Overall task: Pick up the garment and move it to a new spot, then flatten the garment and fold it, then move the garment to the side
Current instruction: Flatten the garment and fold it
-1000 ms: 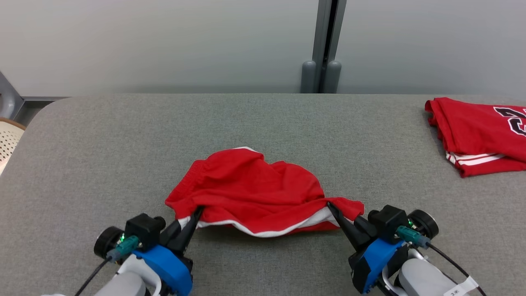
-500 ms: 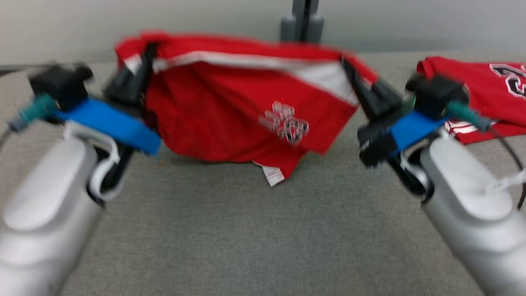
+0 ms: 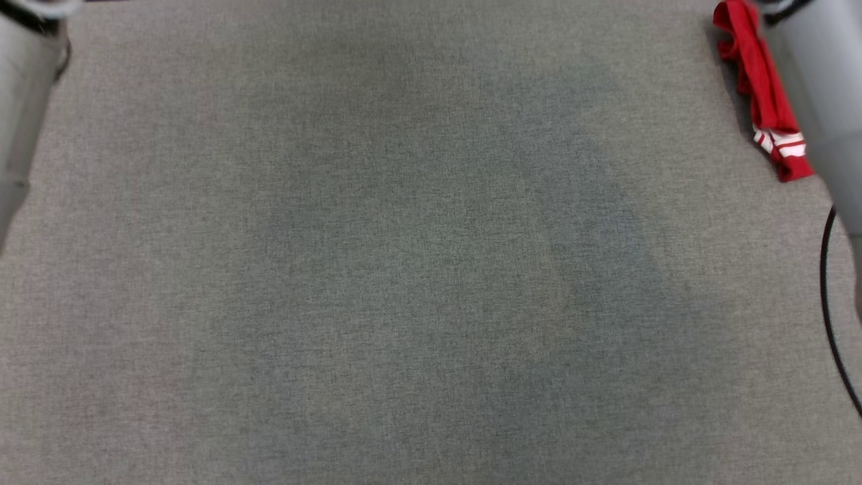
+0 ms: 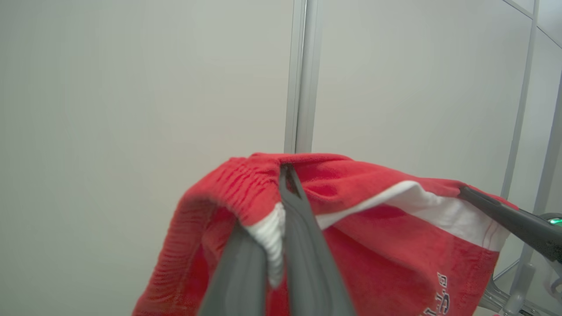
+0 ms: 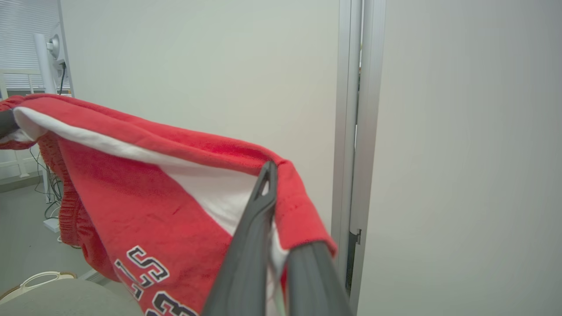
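On the grey table (image 3: 404,269), in the head view, a second red garment (image 3: 768,108) with white stripes lies at the upper right, just beside a pale forearm (image 3: 828,87). In the left wrist view, the left claw (image 4: 282,188) is clamped tight on a gathered, white-trimmed edge of the red garment (image 4: 386,245), which hangs in the air before a pale wall (image 4: 131,87). In the right wrist view, the right claw (image 5: 270,184) is pinched tight on the garment's white-lined edge. The cloth stretches away to that view's left, with dark lettering low down.
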